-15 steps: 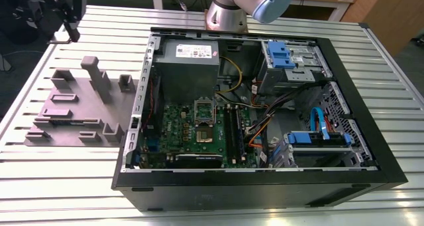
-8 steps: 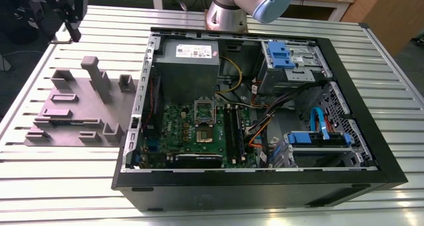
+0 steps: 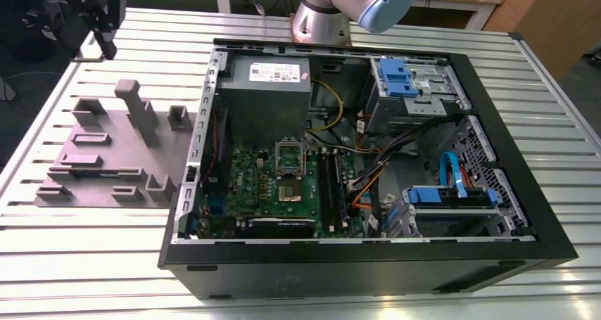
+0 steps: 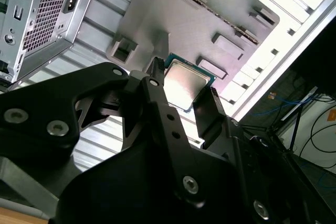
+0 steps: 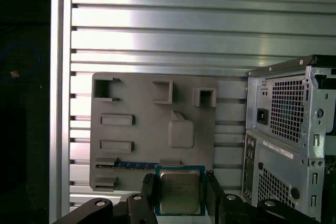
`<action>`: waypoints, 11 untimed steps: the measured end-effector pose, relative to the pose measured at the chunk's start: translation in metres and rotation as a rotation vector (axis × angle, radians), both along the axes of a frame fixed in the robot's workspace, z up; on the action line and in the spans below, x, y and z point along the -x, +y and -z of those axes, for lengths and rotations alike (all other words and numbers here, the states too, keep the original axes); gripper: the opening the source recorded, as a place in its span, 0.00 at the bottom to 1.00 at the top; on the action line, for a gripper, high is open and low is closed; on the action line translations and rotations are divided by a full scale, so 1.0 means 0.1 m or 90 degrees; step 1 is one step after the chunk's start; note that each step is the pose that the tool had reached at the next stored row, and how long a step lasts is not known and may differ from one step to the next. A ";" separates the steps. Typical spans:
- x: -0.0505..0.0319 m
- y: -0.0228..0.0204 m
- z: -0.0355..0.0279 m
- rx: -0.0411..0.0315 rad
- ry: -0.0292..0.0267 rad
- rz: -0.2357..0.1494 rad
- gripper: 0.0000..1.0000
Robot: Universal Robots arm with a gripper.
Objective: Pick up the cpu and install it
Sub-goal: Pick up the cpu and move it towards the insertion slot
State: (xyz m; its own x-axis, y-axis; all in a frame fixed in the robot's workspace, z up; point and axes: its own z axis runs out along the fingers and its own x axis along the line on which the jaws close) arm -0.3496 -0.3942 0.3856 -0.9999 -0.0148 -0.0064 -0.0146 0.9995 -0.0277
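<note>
Black two-finger gripper [image 5: 180,199] is clamped on the cpu [image 5: 179,191], a small flat square chip with a silvery metal top and a thin blue-green rim. In both wrist views one finger [image 5: 148,192] sits on each of two opposite edges, with the metal top facing the first wrist camera. In the second wrist view the chip [image 4: 185,85] is clear of everything else, hanging between the fingers [image 4: 209,109].

Behind it is the flat grey plastic fixture plate with raised slots and pockets [image 5: 147,129], lying on the slatted aluminium table [image 5: 157,24]. A thin blue-green strip [image 5: 134,165] sits edge-on in one slot of the plate.

In the exterior view the plate [image 3: 103,158] lies just beside the open black computer case [image 3: 376,267], on the exterior view's left. Inside the case are the green motherboard [image 3: 272,197] and a grey box with a white label [image 3: 267,74]. The silver arm link with a blue-capped joint [image 3: 376,3] is at the far side of the case.
</note>
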 end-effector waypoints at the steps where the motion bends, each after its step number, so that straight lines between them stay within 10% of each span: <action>1: -0.003 0.000 0.000 0.0000 0.0000 0.000 0.47; 11: -0.027 0.000 0.000 0.0000 0.0000 0.000 0.47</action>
